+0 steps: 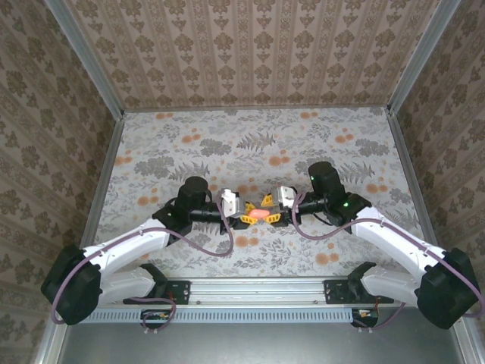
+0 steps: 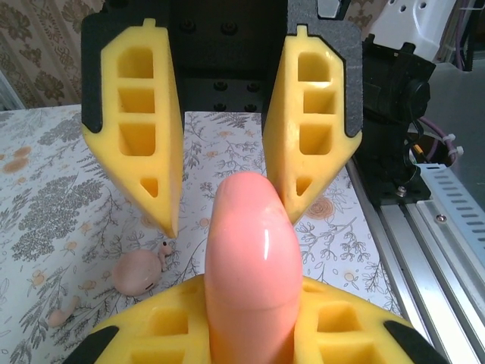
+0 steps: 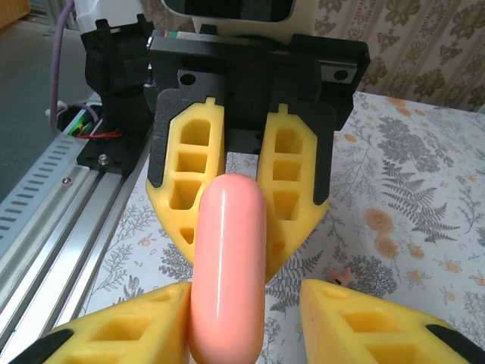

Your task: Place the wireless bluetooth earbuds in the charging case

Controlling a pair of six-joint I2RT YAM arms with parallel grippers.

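The charging case (image 1: 259,215), a glossy salmon rounded block, hangs above the table between both grippers with its lid closed. My left gripper (image 2: 250,303) is shut on one end of it. My right gripper (image 3: 246,287) is open around the other end: one yellow finger (image 3: 163,318) touches the case (image 3: 227,265), while the other finger (image 3: 356,318) stands apart from it. One tiny red-orange earbud (image 2: 164,252) lies on the table beside a pale pink disc (image 2: 136,271). The same kind of bit, an earbud (image 3: 339,274), shows on the cloth in the right wrist view.
The floral table cloth (image 1: 250,144) spreads behind the grippers. An aluminium rail (image 1: 258,288) with both arm bases runs along the near edge. Patterned walls (image 1: 250,45) close in the back and sides. Another small pinkish bit (image 2: 61,315) lies left of the disc.
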